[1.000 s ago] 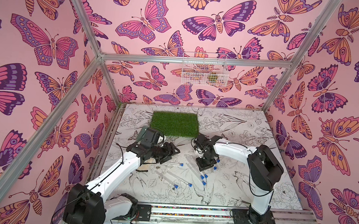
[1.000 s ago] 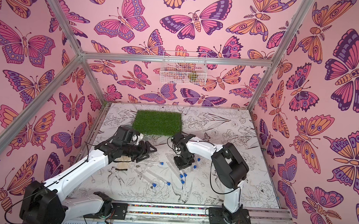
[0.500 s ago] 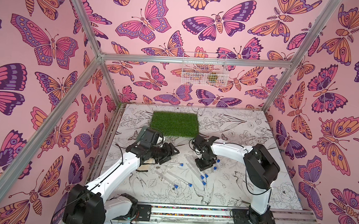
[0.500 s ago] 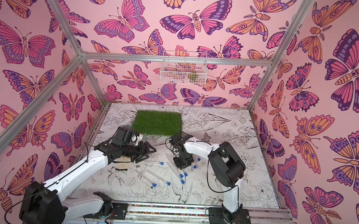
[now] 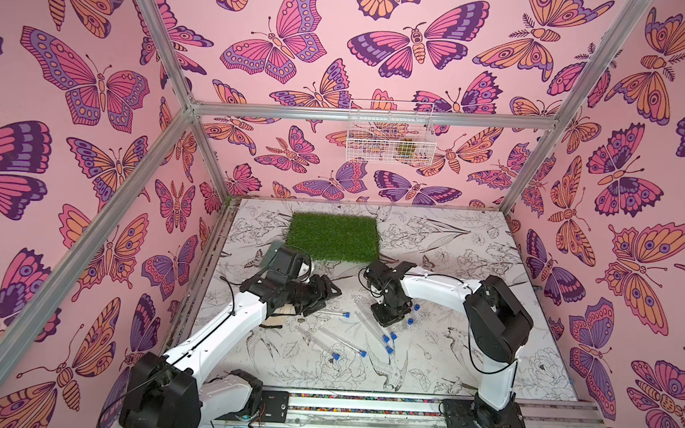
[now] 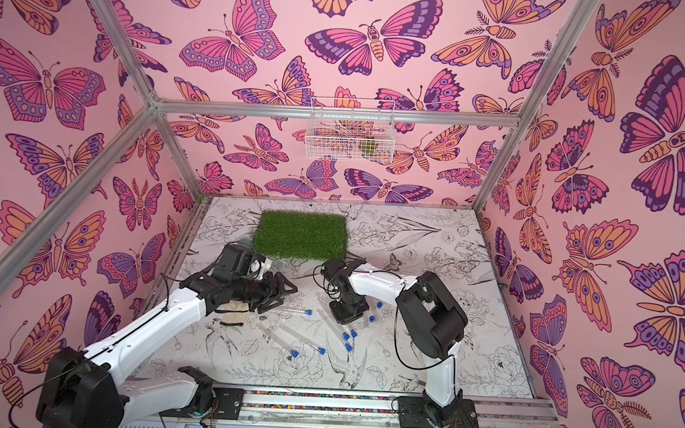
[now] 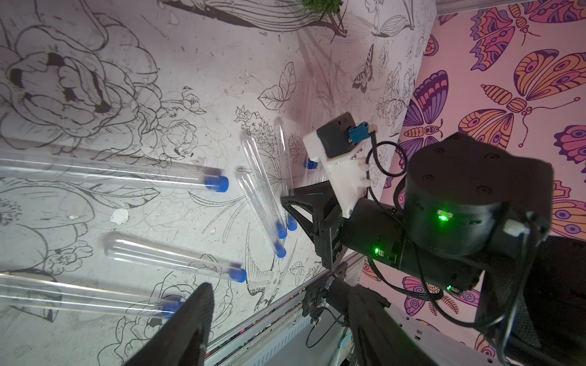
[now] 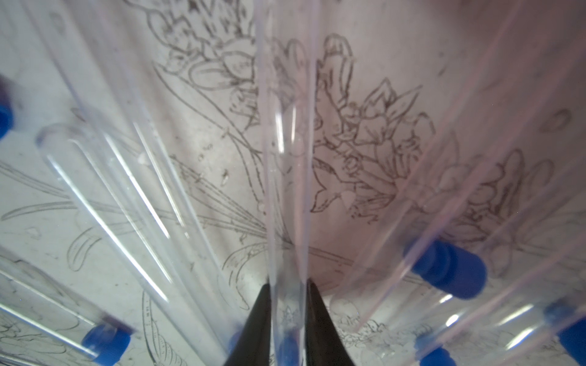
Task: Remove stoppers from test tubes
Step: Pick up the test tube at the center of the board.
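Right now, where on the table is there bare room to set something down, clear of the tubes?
Free: the far right of the table, between grass mat and right wall; the near right corner past the right arm; the strip before the front rail. Crowded: the middle, where test tubes and stoppers lie between left arm and right arm.

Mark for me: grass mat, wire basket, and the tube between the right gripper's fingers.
grass mat (image 5: 333,237): in a top view, centre of the turf.
wire basket (image 5: 377,146): in a top view, front mesh wall.
tube (image 8: 287,177): right wrist view, clear body, mid-length.
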`<state>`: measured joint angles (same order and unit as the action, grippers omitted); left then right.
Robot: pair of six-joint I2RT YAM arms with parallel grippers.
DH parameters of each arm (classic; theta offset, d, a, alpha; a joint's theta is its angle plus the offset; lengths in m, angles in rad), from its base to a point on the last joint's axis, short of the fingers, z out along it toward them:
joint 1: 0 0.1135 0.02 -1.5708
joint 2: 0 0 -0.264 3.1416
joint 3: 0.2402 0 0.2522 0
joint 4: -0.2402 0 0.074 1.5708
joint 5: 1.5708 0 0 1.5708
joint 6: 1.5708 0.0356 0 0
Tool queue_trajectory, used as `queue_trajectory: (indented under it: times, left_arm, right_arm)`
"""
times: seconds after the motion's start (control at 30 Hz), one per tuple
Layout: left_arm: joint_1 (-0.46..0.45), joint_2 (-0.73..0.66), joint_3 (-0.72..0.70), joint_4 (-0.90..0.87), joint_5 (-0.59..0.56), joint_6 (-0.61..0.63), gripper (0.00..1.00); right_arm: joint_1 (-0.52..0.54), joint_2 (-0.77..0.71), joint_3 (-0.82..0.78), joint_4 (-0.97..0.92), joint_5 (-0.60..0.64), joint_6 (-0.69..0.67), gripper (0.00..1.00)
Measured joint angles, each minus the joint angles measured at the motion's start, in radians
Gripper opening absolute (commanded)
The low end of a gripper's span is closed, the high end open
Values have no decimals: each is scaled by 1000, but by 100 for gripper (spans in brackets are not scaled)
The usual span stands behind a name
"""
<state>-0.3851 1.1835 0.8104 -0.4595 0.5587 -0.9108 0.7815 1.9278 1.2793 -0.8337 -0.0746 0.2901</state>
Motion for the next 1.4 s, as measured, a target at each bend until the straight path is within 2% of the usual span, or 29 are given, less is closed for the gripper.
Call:
queue_trajectory:
  times: [0.6,1.1,1.4]
  left_arm:
    - [10,38,2,39,33,5,70]
    - [13,147,73,74,85,30,70]
    - [13,200,138,102,182,68,70]
  right_arm:
    - [-3,-95,51,-28,-24,1,20]
    - [-163,-270,12,-18,-206,0,20]
    - [-232,-358,-32,3,-363,-1,20]
